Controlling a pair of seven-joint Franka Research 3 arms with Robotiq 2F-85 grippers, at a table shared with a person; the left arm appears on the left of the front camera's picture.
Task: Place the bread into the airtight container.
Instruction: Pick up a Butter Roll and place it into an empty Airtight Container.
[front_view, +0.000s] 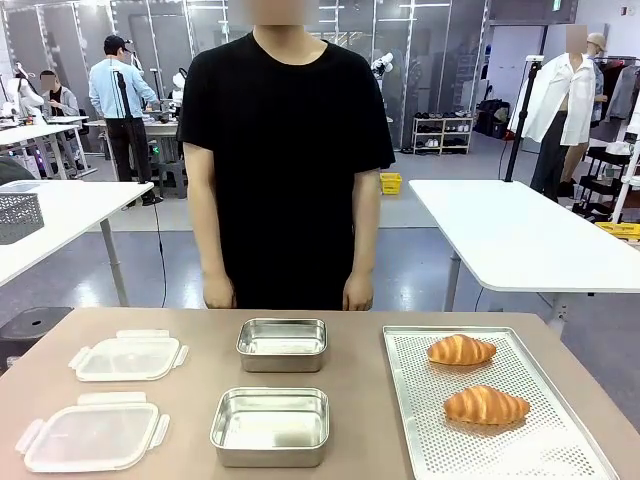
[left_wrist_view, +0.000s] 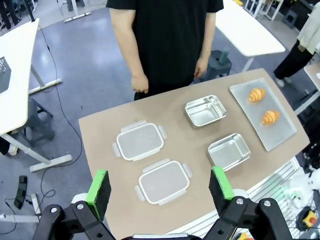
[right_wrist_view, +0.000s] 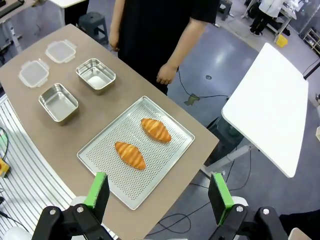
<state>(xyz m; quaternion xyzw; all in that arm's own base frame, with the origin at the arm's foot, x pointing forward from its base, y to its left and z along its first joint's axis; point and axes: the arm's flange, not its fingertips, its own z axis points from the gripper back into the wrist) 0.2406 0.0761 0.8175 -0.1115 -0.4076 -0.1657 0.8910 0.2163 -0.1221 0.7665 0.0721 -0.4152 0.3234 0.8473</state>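
**Operator:** Report the finger state, left and right.

**Unit:** My left gripper (left_wrist_view: 160, 186) was spread wide. Its green pads (left_wrist_view: 100, 186) stood well apart, with nothing held between them. It hung high above the table (front_view: 365, 400). My right gripper (right_wrist_view: 159, 190) was spread equally wide and also held nothing. It hung high over the tray end of the table.

**Operator:** Where was the bread?

**Unit:** Both pieces lay on the perforated tray (front_view: 425, 445), at my right side of the table. The near bread (front_view: 486, 404) lay toward my edge. The far bread (front_view: 460, 349) lay beyond it, toward the person. The two were near each other but apart, and neither touched the tray's rim.

**Operator:** Where were the containers?

**Unit:** Two steel containers stood uncovered in the middle of the table, left of the tray. The near container (front_view: 270, 427) stood level with the near bread. The far container (front_view: 282, 344) stood directly beyond it, apart from it. Two clear lids lay flat at my left. The near lid (front_view: 92, 432) lay beside the near container and the far lid (front_view: 128, 356) beside the far container, each apart from its container.

**Operator:** What was beyond the table?

**Unit:** The person (front_view: 285, 150), in a black T-shirt, stood at the far edge behind the far container. Both arms hung down, with the hands at the sides, above the table's edge.
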